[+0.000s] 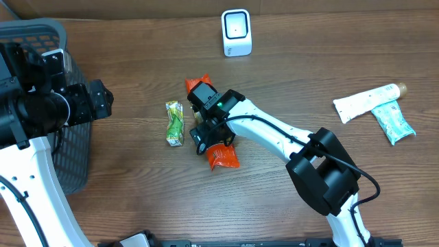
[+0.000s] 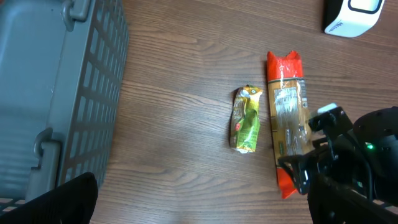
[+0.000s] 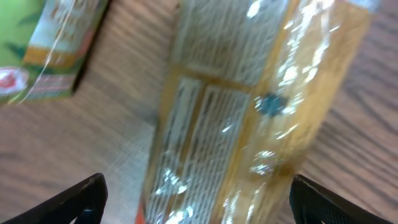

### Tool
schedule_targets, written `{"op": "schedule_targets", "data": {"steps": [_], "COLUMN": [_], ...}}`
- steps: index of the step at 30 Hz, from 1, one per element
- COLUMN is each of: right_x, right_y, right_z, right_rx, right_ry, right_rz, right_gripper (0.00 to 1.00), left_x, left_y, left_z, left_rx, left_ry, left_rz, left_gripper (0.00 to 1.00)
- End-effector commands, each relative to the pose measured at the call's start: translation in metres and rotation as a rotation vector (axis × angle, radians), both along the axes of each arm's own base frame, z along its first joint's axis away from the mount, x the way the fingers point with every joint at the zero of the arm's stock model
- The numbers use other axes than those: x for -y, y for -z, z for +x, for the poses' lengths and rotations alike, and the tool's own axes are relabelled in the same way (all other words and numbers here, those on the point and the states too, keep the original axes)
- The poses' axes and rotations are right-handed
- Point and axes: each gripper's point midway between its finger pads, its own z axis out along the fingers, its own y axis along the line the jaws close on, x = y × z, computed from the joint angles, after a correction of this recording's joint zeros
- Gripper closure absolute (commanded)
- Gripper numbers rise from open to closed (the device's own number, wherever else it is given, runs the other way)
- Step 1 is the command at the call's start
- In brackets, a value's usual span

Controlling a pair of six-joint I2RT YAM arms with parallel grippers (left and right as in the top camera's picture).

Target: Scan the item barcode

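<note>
The orange packet (image 1: 223, 157) lay flat on the wooden counter (image 1: 137, 195) near its middle, with its long side pointing roughly toward the white scanner (image 1: 236, 32) that stood upright at the far edge, well apart from it. The right pincer (image 1: 210, 132) hung directly over the packet's middle and hid that part from above, so only the two orange ends showed. From the right wrist camera its two dark fingertips (image 3: 79, 198) stood spread wide, one on each side of the packet's crinkled clear wrapper, and I could not see either of them touching it. A printed white label showed through the plastic, too blurred to read.

Just beside the orange packet, on its left, lay a small green packet (image 1: 175, 123), parallel to it and not touching. The left pincer (image 1: 98, 99) hovered at the left side next to the grey basket (image 1: 41, 34), its jaws wide apart and holding nothing. Far to the right a white tube (image 1: 365, 102) and a teal sachet (image 1: 394, 123) lay close together.
</note>
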Motion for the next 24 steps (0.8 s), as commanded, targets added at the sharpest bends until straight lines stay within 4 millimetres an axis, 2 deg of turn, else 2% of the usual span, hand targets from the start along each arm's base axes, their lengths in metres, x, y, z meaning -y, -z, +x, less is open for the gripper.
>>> {"op": "schedule_targets", "data": {"steps": [1, 6, 9, 16, 24], "right_x": [0.012, 0.023, 0.020, 0.021, 0.060], "right_y": [0.013, 0.026, 0.029, 0.020, 0.006], "right_z": [0.005, 0.006, 0.003, 0.008, 0.021], "right_rx": [0.020, 0.031, -0.012, -0.196, -0.381], "right_ry": [0.036, 0.049, 0.074, 0.148, 0.217], "right_rz": [-0.050, -0.079, -0.030, 0.164, 0.331], "right_gripper": [0.07, 0.04, 0.00, 0.00, 0.00], "left_x": [0.000, 0.000, 0.000, 0.000, 0.000], "left_y": [0.000, 0.000, 0.000, 0.000, 0.000], "left_z": [0.001, 0.001, 0.001, 0.001, 0.001], "left_rx": [0.001, 0.001, 0.001, 0.001, 0.001], "left_ry": [0.017, 0.017, 0.017, 0.017, 0.017], "left_rz": [0.002, 0.002, 0.002, 0.002, 0.002], "left_gripper": [0.00, 0.00, 0.00, 0.00, 0.00]}}
